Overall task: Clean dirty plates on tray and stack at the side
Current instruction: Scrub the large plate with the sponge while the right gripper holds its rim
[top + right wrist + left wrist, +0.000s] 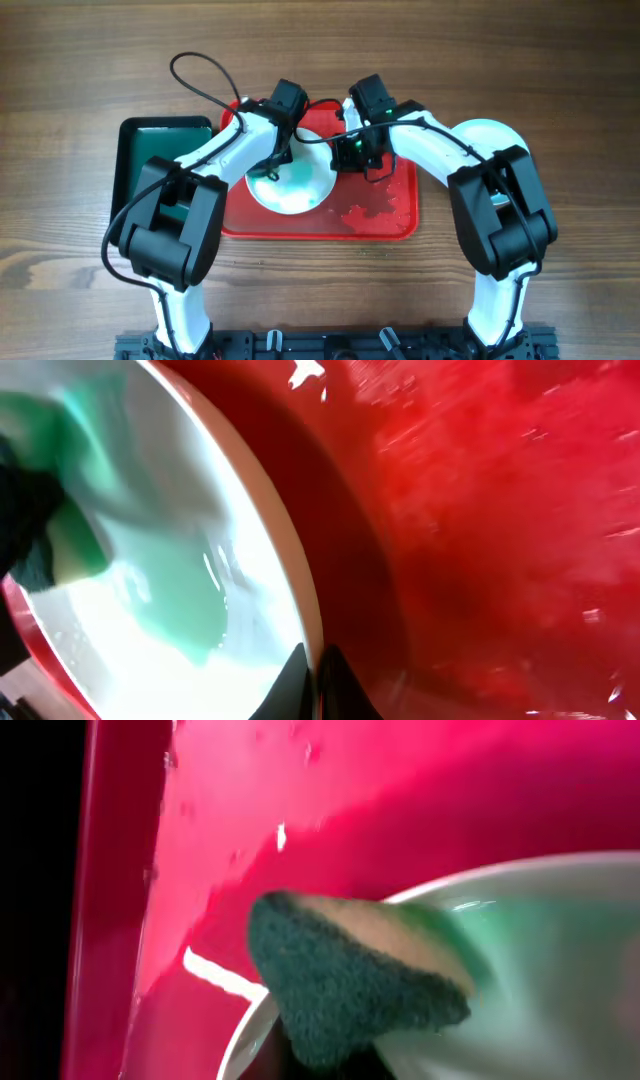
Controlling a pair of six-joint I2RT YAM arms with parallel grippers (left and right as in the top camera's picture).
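One plate (292, 185) is being scrubbed, so the cleaning step is judged to be in hand, not the stacking. Nearest the left wrist camera a sponge (350, 985) is seen, its dark rough face outward and its tip pressed on the plate's rim. The left tool (270, 167) is taken to be pinching it, though its fingers are hardly shown. Nearest the right wrist camera the right tool (318, 685) is closed on the plate's edge, one finger on each face of the rim, so the plate is steadied. Across the plate a wide green smear (180, 600) is spread, much of it not yet wiped off. The plate is lying on the red tray (385, 215), toward its left half, and wet patches are seen on the tray's bare floor. For the next move, firm strokes of the sponge over the smear are called for; lifting the plate aside would be premature. Both arms are reached forward from the near edge of the tabletop (570, 80), elbows spread outward and wrists bent inward, so that the tools meet over the plate. Farther off, behind the right arm, a second plate (482, 135) is partly seen on the tabletop. At far left a dark green tray (160, 140) is set just beside the red one.
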